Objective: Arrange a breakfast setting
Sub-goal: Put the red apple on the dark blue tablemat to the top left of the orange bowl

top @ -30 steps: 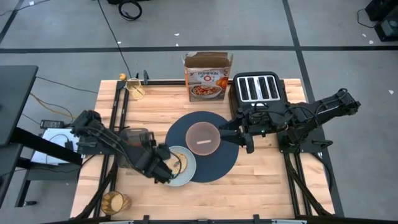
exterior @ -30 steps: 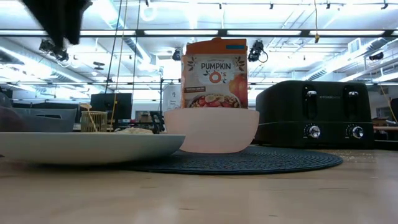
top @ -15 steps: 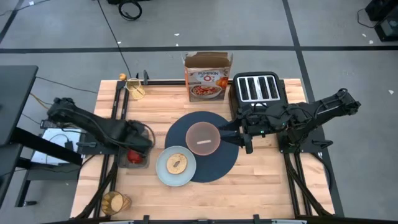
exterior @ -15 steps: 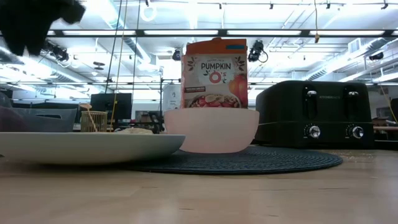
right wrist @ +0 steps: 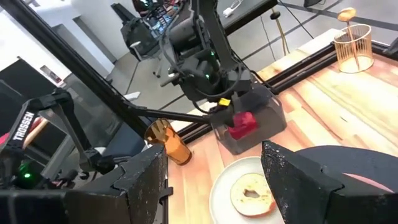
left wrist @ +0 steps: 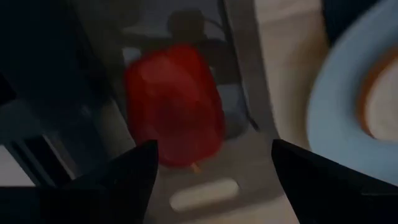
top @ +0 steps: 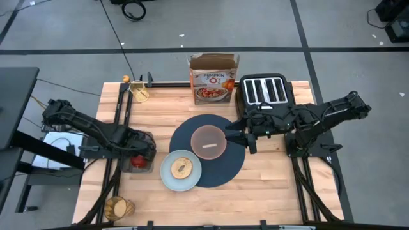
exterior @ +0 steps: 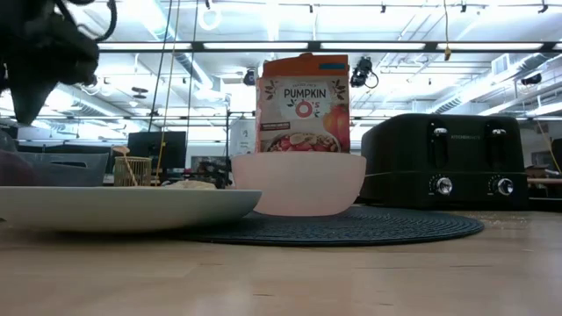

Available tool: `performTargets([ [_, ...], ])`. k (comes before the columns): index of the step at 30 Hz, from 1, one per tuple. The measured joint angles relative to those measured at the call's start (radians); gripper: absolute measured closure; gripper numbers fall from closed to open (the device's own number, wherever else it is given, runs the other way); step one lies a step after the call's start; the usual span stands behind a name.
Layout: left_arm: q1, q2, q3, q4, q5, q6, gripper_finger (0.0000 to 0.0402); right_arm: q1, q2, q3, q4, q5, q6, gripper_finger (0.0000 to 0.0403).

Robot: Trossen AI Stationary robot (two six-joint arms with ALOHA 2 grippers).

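Note:
A red apple (left wrist: 174, 106) lies in a grey bin (top: 139, 161) at the table's left. My left gripper (left wrist: 211, 180) hangs open just above it, pointing down and touching nothing; it also shows in the high view (top: 144, 151). A pale-blue plate (top: 181, 170) with a bagel rests half on the round dark-blue placemat (top: 223, 169). The pinkish bowl (top: 209, 141) stands on the mat. My right gripper (top: 240, 137) is open, raised over the mat's right edge. An amber glass (top: 118, 207) stands at the near left corner.
An orange-and-white cereal box (top: 214, 82) and a black toaster (top: 265, 90) stand along the far edge. A gold wire holder (top: 138, 93) is at the far left. Bare wood lies near the front edge, right of the plate.
My left gripper has left the plate's near-left rim, gone toward the table's left edge and come down over the grey bin with the apple, rolling its wrist as it went. The plate lies where it was.

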Motion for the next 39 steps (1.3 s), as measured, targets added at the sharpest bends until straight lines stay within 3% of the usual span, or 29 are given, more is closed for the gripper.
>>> performTargets([
  [10, -0.155, 0.0, 0.028, 0.004, 0.043, -0.257, 0.0098, -0.008, 0.0, 0.0, -0.019, -0.003, -0.022, 0.0134],
  [17, -0.132, 0.007, -0.035, -0.02, -0.011, -0.357, 0.0112, -0.022, 0.0, 0.0, -0.019, -0.008, -0.055, 0.0134],
  [23, -0.076, 0.007, -0.064, 0.052, -0.031, -0.331, 0.0094, -0.038, 0.0, 0.0, -0.022, -0.008, -0.054, 0.0134],
  [39, -0.063, 0.043, -0.064, -0.017, -0.04, -0.351, 0.0083, -0.041, 0.0, 0.0, -0.055, -0.01, -0.054, 0.0134],
])
